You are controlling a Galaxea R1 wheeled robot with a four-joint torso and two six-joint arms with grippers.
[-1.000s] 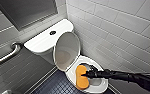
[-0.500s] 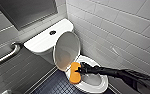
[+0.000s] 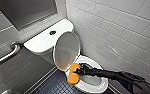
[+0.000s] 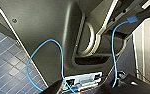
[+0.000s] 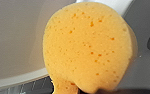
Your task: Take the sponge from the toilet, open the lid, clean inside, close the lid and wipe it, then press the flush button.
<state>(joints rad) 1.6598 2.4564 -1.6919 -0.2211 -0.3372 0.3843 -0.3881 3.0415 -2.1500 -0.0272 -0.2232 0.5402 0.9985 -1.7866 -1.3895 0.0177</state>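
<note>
One orange-yellow sponge (image 3: 72,77), porous with rounded corners, is clamped in the right gripper (image 3: 78,72) at the 9 o'clock rim of the toilet (image 3: 97,88) bowl. The upright lid (image 3: 66,48) stands at 11 o'clock, with the flush button (image 3: 52,32) beyond it.

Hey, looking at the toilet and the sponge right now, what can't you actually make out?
Head view: the toilet bowl's inside, partly covered by the sponge and the right gripper.
Head view: whether the sponge touches the lid; they overlap.
Head view: the flush button, its detail too small.
Right wrist view: the bowl behind the sponge, blocked.
</note>
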